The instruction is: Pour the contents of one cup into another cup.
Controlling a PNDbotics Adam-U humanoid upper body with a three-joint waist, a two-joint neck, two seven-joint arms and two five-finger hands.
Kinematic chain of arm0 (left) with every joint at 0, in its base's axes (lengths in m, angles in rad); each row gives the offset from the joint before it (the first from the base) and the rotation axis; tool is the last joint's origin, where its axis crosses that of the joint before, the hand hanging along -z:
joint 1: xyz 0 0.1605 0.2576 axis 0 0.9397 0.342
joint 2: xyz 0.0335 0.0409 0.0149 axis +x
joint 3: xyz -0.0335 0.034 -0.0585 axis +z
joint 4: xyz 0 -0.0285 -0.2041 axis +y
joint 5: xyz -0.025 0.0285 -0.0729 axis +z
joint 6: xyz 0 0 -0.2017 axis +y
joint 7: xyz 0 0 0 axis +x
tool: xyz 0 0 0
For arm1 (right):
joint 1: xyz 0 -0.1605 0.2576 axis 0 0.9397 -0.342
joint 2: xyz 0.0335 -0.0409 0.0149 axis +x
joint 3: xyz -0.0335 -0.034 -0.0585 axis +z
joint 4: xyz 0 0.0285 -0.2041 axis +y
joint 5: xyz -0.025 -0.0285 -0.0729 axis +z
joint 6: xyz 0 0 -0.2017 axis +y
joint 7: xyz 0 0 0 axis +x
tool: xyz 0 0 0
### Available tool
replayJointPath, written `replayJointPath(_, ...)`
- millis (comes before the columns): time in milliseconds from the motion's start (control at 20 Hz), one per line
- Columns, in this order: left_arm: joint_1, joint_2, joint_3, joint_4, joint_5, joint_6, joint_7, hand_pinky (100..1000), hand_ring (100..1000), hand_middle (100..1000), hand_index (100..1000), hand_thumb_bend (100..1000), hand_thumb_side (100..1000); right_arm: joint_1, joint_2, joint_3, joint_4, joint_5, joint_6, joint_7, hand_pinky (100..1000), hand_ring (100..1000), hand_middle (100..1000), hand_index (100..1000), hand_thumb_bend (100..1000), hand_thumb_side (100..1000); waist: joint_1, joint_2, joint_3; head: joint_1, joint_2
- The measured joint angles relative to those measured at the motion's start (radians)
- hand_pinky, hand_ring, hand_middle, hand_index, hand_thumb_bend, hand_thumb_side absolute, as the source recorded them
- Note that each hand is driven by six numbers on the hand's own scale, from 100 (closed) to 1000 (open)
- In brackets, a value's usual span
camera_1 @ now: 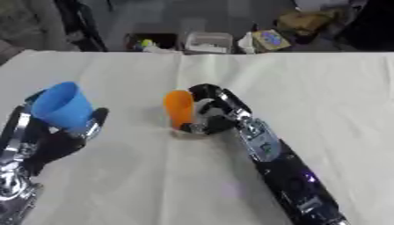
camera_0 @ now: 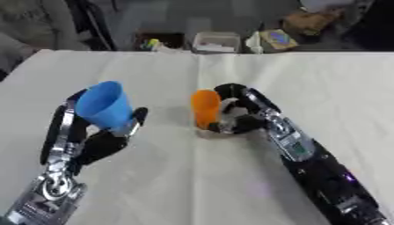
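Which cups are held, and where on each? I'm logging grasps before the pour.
The left hand holds the blue cup around its lower part; the right hand grips the orange cup by its side, low down.

Robot lab or test room, not home. Work surface [camera_0: 231, 184] covered with plain cream cloth, centre crease visible, staged for trials. Beyond far edge: grey hard floor [camera_0: 154, 17], loosely cluttered. Open black box [camera_0: 158, 41], pale plastic bin [camera_0: 215, 42], colourful packet [camera_0: 279, 38] and brown bag-like bundle [camera_0: 308, 21] set straight on floor. Dark stand legs [camera_0: 92, 19] at far left. No household furniture in view; storage informal, workshop-like.
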Motion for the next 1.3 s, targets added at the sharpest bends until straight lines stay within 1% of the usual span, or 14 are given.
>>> replayJointPath(300, -0.003, 0.000, 0.000, -0.007, -0.003, 0.006, -0.003, 477, 190, 262, 465, 230, 100, 0.000, 0.000, 0.005, -0.004, -0.002, 0.001, -0.004, 771, 766, 692, 807, 698, 133, 0.000, 0.000, 0.001, 0.000, -0.002)
replayJointPath(800, -0.006, 0.001, 0.000, -0.038, -0.005, 0.026, -0.013, 478, 190, 262, 466, 233, 100, -0.006, 0.002, 0.006, -0.036, -0.015, 0.004, -0.007, 767, 763, 689, 807, 691, 138, 0.000, 0.000, 0.005, -0.001, -0.009)
replayJointPath(1300, -0.007, 0.001, 0.000, -0.055, -0.005, 0.037, -0.016, 477, 189, 262, 468, 234, 100, -0.022, 0.020, 0.016, -0.046, -0.019, 0.009, -0.003, 765, 761, 688, 807, 687, 140, 0.001, 0.000, 0.012, -0.004, -0.009)
